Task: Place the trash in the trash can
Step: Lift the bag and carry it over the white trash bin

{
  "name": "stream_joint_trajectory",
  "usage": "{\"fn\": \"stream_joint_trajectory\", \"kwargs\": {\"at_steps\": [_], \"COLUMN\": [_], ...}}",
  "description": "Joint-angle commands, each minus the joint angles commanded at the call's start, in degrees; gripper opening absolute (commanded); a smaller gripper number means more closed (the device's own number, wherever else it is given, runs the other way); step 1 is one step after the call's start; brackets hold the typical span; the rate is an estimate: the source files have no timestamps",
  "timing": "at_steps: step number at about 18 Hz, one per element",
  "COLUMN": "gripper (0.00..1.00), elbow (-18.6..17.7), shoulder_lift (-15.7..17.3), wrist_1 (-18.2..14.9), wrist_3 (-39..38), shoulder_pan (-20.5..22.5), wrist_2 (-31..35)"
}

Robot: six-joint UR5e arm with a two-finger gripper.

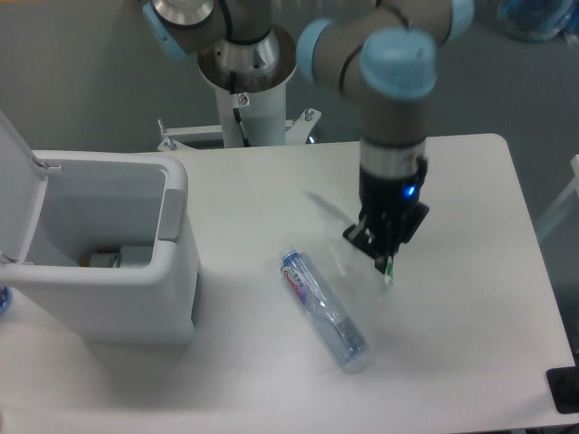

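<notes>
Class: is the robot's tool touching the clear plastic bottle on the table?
Apart. The camera view shows a gap between the tool and the bottle.

Looking down steeply from one fixed viewpoint above the near edge of the bench (pixel 470 181), facing the arm's base (pixel 244 99) at the far side. Sitting moderately close, cropping the trash can (pixel 136 271) at the left edge and the arm's upper links at the top.
</notes>
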Motion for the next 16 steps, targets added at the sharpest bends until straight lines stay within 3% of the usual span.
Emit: {"fn": "stream_joint_trajectory", "kwargs": {"at_steps": [3,9,12,16], "gripper": [0.03,0.03,0.03,0.03], "elbow": [2.11,2.56,2.38,2.29], "shoulder_lift": [1.05,7.82,9.84,10.2], "wrist_1": [0.27,0.35,0.44,2.02], "wrist_3": [-2.03,-2.39,-3.88,-4.84], "shoulder_pan": [-0.26,-1.05,-4.21,-7.46], "wrist_2": [-5.01,-14.86,-19.08,-23.48]}}
